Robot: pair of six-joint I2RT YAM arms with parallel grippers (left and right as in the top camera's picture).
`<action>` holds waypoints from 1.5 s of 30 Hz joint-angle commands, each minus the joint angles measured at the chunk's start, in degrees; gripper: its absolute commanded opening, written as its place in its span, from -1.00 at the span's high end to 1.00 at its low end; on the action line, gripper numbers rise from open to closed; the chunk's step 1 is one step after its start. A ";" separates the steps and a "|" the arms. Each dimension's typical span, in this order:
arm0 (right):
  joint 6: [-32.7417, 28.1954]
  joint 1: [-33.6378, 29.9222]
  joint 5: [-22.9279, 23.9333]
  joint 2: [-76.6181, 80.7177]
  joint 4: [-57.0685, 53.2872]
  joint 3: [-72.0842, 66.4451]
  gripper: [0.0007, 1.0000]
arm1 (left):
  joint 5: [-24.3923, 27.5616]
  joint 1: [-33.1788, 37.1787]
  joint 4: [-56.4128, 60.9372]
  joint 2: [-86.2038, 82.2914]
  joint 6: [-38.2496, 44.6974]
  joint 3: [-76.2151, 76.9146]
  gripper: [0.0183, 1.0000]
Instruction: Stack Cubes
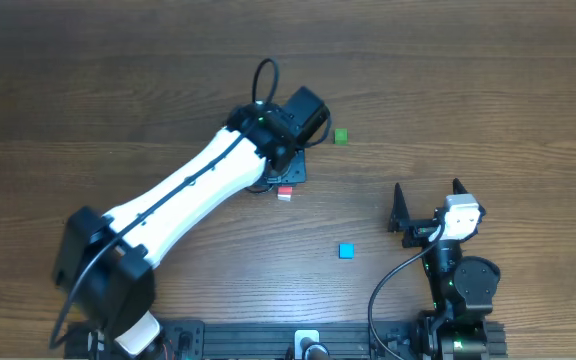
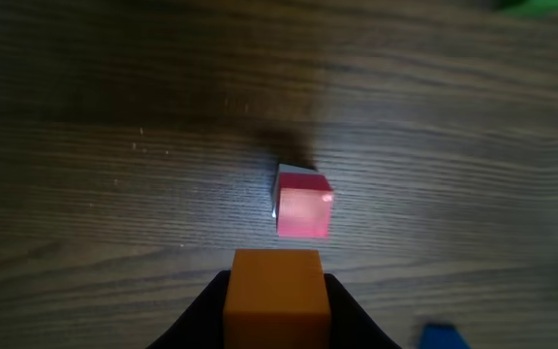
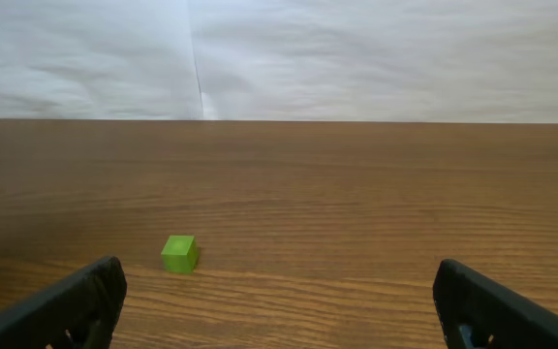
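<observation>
My left gripper (image 2: pixel 276 308) is shut on an orange cube (image 2: pixel 276 289), held above the table beside a small stack. That stack is a red cube (image 2: pixel 304 213) resting on a white cube (image 2: pixel 292 174), also seen as the red cube (image 1: pixel 285 191) just below the left wrist (image 1: pixel 286 160) in the top view. A green cube (image 1: pixel 341 136) lies to the right of the left arm's wrist, and the same green cube (image 3: pixel 179 253) sits well ahead of my right gripper. A blue cube (image 1: pixel 346 250) lies nearer the front. My right gripper (image 1: pixel 428 205) stands open and empty at the right.
The wooden table (image 1: pixel 488 90) has free room all around the cubes. A white backdrop (image 3: pixel 356 58) stands along the far edge. The left arm's white link (image 1: pixel 183 200) crosses the table's middle left.
</observation>
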 commanded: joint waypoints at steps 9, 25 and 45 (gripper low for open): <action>0.11 -0.37 -0.46 -0.42 -0.20 -0.28 -0.98 | 1.57 -0.90 2.23 5.42 -0.20 0.98 0.96; 0.13 -0.37 -0.46 -0.42 -0.20 -0.31 -0.98 | 2.23 -1.09 3.74 8.39 -0.20 0.98 0.96; 0.13 -0.37 -0.46 -0.42 -0.20 -0.31 -0.99 | 1.49 -1.09 4.17 9.07 -0.20 0.98 0.92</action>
